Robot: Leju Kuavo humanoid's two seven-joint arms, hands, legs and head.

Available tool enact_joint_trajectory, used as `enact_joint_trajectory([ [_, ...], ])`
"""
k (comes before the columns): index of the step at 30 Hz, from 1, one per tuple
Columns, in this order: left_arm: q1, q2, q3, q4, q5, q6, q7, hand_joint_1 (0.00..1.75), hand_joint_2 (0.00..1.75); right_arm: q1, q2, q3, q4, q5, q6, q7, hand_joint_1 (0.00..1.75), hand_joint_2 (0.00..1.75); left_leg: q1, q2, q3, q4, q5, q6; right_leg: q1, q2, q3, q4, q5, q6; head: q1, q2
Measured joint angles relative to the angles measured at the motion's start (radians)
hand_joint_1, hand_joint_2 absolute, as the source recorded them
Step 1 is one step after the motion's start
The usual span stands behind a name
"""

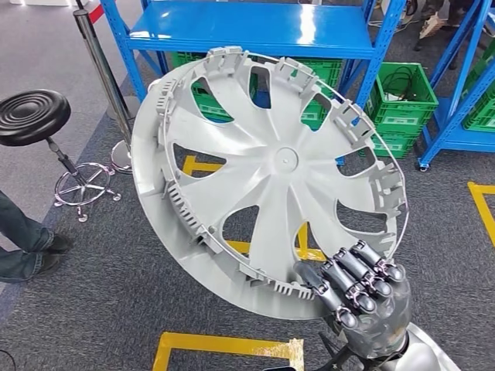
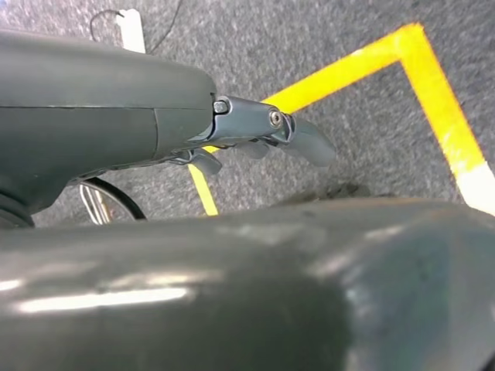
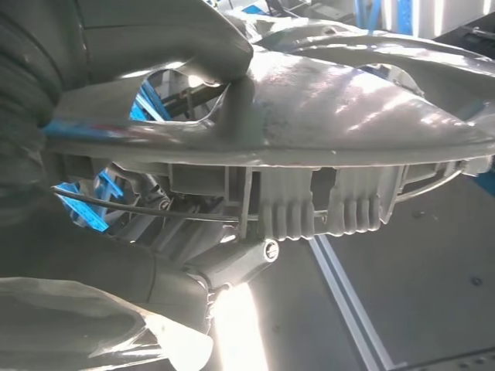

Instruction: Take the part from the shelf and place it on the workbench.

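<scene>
Right hand [image 1: 356, 297] clamped on the rim of the grey wheel cover [image 1: 265, 166], tilted clear of the blue shelf [image 1: 250, 31] for carrying; left hand's [image 2: 263, 135] state unclear.

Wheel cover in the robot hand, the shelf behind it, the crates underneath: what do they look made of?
Wheel cover: looks like moulded plastic, silver-grey satin finish; thin ribs and clip tabs along the rim, with a thin wire ring, probably metal. The right robot hand grips its rim. Shelf: likely painted steel, glossy blue with glare. Crates: green plastic, lattice walls.
</scene>
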State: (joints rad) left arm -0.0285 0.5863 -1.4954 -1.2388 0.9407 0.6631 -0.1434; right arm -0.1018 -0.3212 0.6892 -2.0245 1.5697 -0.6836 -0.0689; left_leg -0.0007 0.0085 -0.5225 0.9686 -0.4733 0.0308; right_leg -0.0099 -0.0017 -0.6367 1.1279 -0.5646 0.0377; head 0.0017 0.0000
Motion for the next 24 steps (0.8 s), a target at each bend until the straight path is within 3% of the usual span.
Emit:
enact_joint_trajectory([
  [2, 0.001, -0.003, 0.0, 0.001, 0.001, -0.002, 0.0, 0.0, 0.0, 0.002, 0.0, -0.004, 0.0, 0.0, 0.0, -0.004, 1.75, 1.75, -0.001, 0.0, -0.018, 0.004, 0.01, 0.002, -0.001, 0.0, -0.044, 0.124, -0.06, 0.005, 0.0, 0.0],
  [3, 0.001, -0.005, 0.0, 0.001, 0.002, -0.003, -0.001, 0.0, 0.0, 0.004, 0.0, -0.005, 0.0, 0.0, 0.0, -0.005, 1.75, 1.75, -0.002, 0.001, -0.026, 0.008, 0.014, 0.001, -0.001, 0.0, -0.049, 0.153, -0.069, 0.007, 0.0, 0.0],
  [4, 0.001, -0.006, 0.0, 0.002, 0.002, -0.003, -0.002, 0.0, 0.0, 0.006, 0.0, -0.007, 0.0, -0.001, 0.0, -0.008, 1.75, 1.75, -0.002, 0.001, -0.034, 0.012, 0.017, 0.0, -0.001, 0.0, -0.035, 0.144, -0.059, 0.008, 0.0, 0.0],
  [6, 0.001, -0.008, 0.0, 0.003, 0.004, -0.007, -0.005, 0.0, 0.0, 0.009, 0.0, -0.01, 0.0, -0.001, 0.0, -0.013, 1.75, 1.75, -0.002, 0.001, -0.047, 0.025, 0.021, -0.002, -0.001, -0.001, 0.044, 0.023, -0.007, 0.007, 0.0, 0.0],
  [8, 0.001, -0.01, 0.0, 0.004, 0.006, -0.013, -0.01, 0.0, 0.0, 0.01, 0.0, -0.015, -0.002, -0.001, 0.0, -0.02, 1.75, 1.75, -0.006, 0.0, -0.061, 0.04, 0.023, -0.009, 0.0, -0.001, 0.114, -0.095, 0.021, 0.0, 0.0, 0.0],
  [9, 0.001, -0.011, 0.0, 0.004, 0.007, -0.016, -0.013, 0.0, 0.0, 0.011, 0.001, -0.018, -0.005, -0.001, 0.0, -0.023, 1.75, 1.75, -0.008, 0.0, -0.067, 0.045, 0.026, -0.014, 0.001, -0.001, 0.126, -0.118, 0.023, -0.005, -0.001, 0.0],
  [12, 0.001, -0.011, 0.0, 0.006, 0.01, -0.02, -0.017, 0.0, 0.0, 0.018, 0.002, -0.027, -0.01, -0.001, 0.0, -0.033, 1.75, 1.75, -0.008, -0.001, -0.077, 0.051, 0.033, -0.03, 0.001, 0.0, 0.12, -0.121, 0.033, -0.027, -0.001, 0.0],
  [14, 0.001, -0.01, 0.0, 0.007, 0.011, -0.02, -0.018, 0.0, 0.0, 0.02, 0.004, -0.033, -0.012, -0.001, 0.0, -0.039, 1.75, 1.75, -0.005, -0.004, -0.094, 0.093, -0.004, -0.041, -0.003, -0.002, 0.114, -0.124, 0.044, -0.041, -0.005, 0.0],
  [17, 0.001, -0.01, 0.0, 0.008, 0.01, -0.023, -0.018, 0.0, 0.0, 0.022, 0.007, -0.035, -0.014, -0.001, 0.0, -0.045, 1.75, 1.75, 0.003, -0.005, -0.159, 0.275, -0.111, -0.057, -0.004, -0.003, 0.1, -0.124, 0.055, -0.049, -0.009, 0.0],
  [19, 0.001, -0.012, -0.002, 0.01, 0.009, -0.026, -0.017, 0.0, 0.0, 0.024, 0.009, -0.036, -0.014, -0.001, 0.0, -0.049, 1.75, 1.75, 0.006, -0.005, -0.169, 0.334, -0.128, -0.06, -0.004, -0.003, 0.092, -0.122, 0.061, -0.047, -0.009, 0.0],
  [20, 0.0, -0.012, -0.002, 0.011, 0.008, -0.028, -0.015, 0.0, 0.0, 0.025, 0.01, -0.037, -0.014, -0.001, 0.0, -0.051, 1.75, 1.75, 0.007, -0.005, -0.146, 0.303, -0.108, -0.059, -0.004, -0.003, 0.09, -0.122, 0.063, -0.046, -0.009, 0.0],
  [22, -0.001, -0.012, -0.003, 0.012, 0.004, -0.031, -0.013, 0.0, 0.0, 0.027, 0.012, -0.041, -0.015, -0.001, 0.0, -0.056, 1.75, 1.75, 0.007, -0.006, -0.067, 0.167, -0.05, -0.053, -0.003, -0.002, 0.087, -0.121, 0.066, -0.042, -0.009, 0.0],
  [24, -0.003, -0.012, -0.006, 0.014, -0.001, -0.033, -0.009, 0.0, 0.0, 0.028, 0.015, -0.047, -0.018, -0.001, 0.0, -0.06, 1.75, 1.75, 0.004, -0.008, -0.014, 0.061, -0.021, -0.045, -0.001, -0.001, 0.081, -0.119, 0.071, -0.033, -0.009, 0.0],
])
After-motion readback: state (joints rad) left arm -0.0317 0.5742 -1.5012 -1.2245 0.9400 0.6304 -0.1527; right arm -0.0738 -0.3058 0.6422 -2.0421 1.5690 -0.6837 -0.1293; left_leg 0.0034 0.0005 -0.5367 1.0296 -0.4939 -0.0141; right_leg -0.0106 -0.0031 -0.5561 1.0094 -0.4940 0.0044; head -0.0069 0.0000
